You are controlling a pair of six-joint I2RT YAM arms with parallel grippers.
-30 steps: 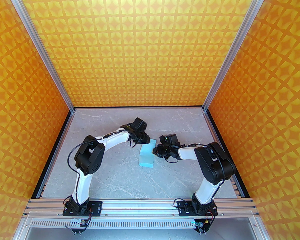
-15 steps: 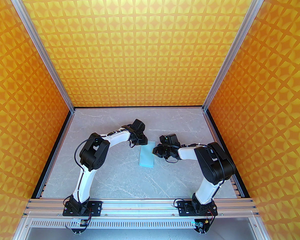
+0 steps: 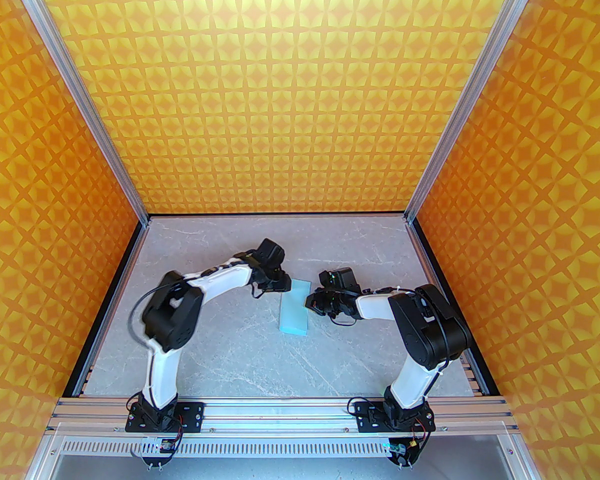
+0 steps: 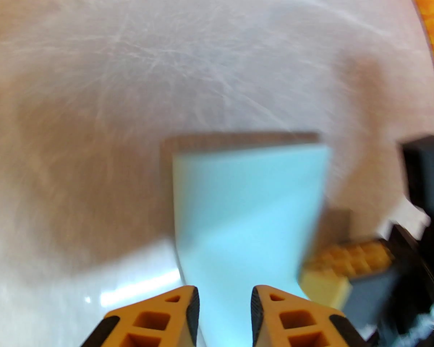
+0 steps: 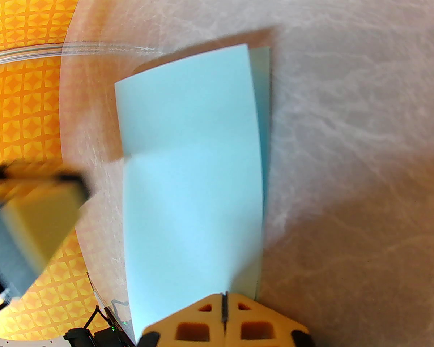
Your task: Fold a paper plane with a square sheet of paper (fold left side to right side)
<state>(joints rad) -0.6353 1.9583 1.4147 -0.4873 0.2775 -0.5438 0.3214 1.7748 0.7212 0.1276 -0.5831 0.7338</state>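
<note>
Centrally on the table (image 3: 230, 328) lies the folded paper (image 3: 295, 308), a narrow blue strip. The right gripper (image 3: 311, 300), jaws together, meets its right edge. The left gripper (image 3: 285, 285), jaws apart, sits at its far-left corner.

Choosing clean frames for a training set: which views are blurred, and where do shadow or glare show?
Top external: sharp except for the motion-blurred left arm, evenly lit, the folded paper crisp. Left wrist: motion-smeared throughout, glare streak on the table beside the left gripper, broad shadow around the paper. Right wrist: paper fairly sharp, dark shadow along its far edge, the left gripper blurred at the side.
</note>
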